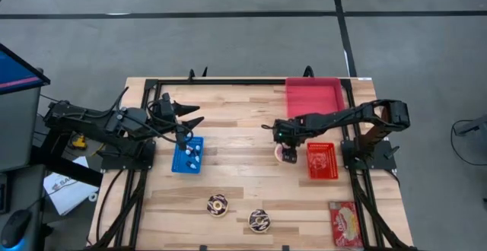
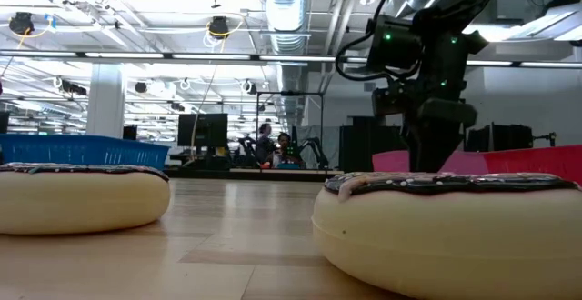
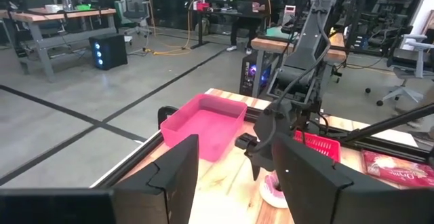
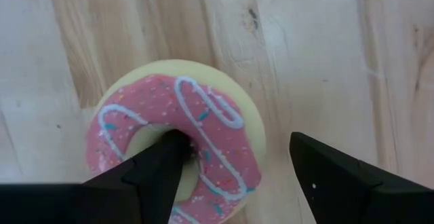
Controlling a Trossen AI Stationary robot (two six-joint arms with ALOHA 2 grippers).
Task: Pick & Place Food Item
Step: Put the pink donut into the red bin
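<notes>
Right hand (image 1: 288, 153) is hanging wide open over the pink doughnut (image 4: 178, 144), which is lying on the bench (image 1: 243, 129) beside the red basket (image 1: 322, 161); nothing is being gripped, so picking and placing both remain.

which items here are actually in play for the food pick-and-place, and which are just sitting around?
In play:
- pink donut, under the open right gripper, one finger over its hole
- red basket right beside it, likely drop spot

Sitting around:
- two chocolate donuts
- blue basket holding small items
- pink bin
- snack packet
- left gripper, raised and open, waiting
</notes>
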